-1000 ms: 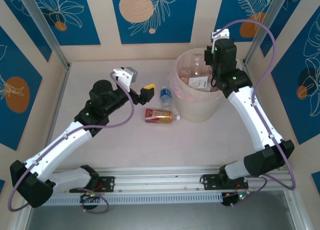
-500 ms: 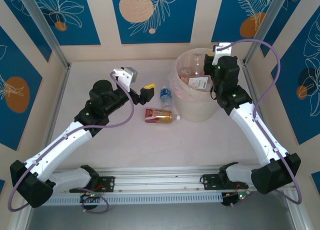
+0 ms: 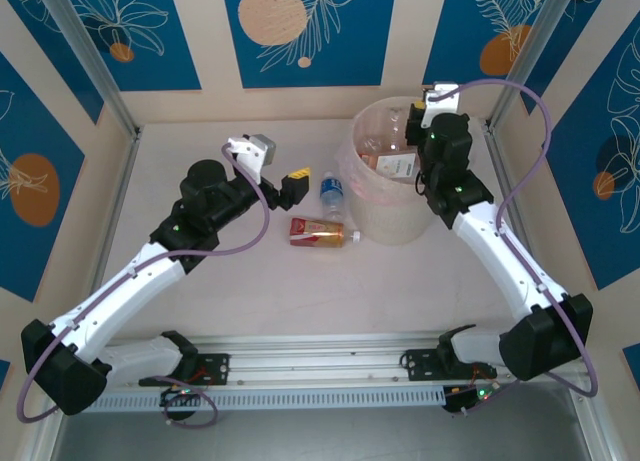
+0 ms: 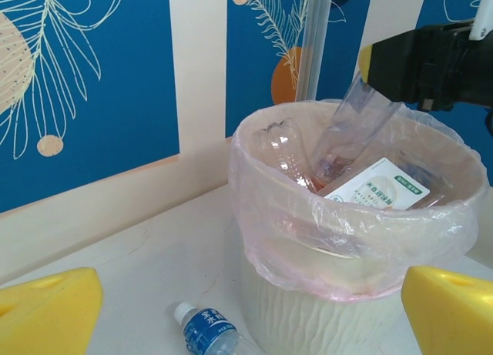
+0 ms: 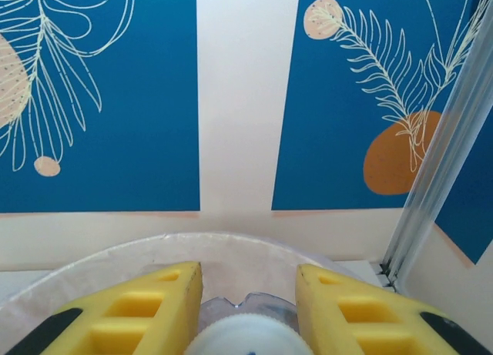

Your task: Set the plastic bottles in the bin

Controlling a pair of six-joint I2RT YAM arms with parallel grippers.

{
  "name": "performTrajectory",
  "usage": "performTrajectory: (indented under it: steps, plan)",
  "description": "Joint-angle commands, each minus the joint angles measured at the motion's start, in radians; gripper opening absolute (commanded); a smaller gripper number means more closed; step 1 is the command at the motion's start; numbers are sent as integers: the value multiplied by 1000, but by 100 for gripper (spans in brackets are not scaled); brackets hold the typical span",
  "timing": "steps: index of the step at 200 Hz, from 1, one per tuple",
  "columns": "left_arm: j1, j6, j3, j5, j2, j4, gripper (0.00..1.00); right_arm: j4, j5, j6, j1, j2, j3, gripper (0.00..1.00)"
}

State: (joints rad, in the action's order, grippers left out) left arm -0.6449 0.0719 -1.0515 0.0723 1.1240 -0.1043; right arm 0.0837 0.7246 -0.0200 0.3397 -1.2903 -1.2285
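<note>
Over on the left, the left arm (image 3: 130, 281) stretches out across the pale worktop (image 3: 200, 161). The left claw (image 3: 295, 184) hangs spread wide, with nothing between its yellow fingers (image 4: 46, 309), and it faces the bin.

Just past that claw a blue-label bottle (image 3: 332, 194) sits on the worktop, close to the bin's left side; I cannot tell whether it stands or lies. Nearer to me, a red-label bottle (image 3: 322, 232) lies on its side, its white cap pointing right, just beside the foot of the bin.

The bin (image 3: 395, 219) stands toward the far right of the worktop, a cream bucket with a thin pinkish liner (image 4: 269, 239) puffed over its rim. Several bottles are already inside. A bare crushed one leans against the left inner wall (image 4: 283, 151), and one with a white label (image 4: 377, 187) lies face up near the middle.

The right claw (image 5: 250, 305) hovers above the bin's far right rim. Its yellow fingers (image 5: 146, 309) are closed on the neck of a clear bottle (image 4: 360, 116), with the white cap showing between them. That bottle slants down from the claw, its lower end among the others inside the bin.
</note>
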Motion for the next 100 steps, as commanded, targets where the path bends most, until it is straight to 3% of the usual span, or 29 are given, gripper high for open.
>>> performTrajectory:
  steps: [1, 69, 100]
  plan:
    - [-7, 3, 4, -16, 6, -16, 100, -16, 98, -69, 11, -6, 11, 0]
    - [-8, 2, -1, -20, 7, -19, 100, 94, 68, -272, 59, -41, 35, 0]
    - [-7, 3, -5, -21, 13, -21, 100, 62, 24, -244, 59, -70, 40, 0]
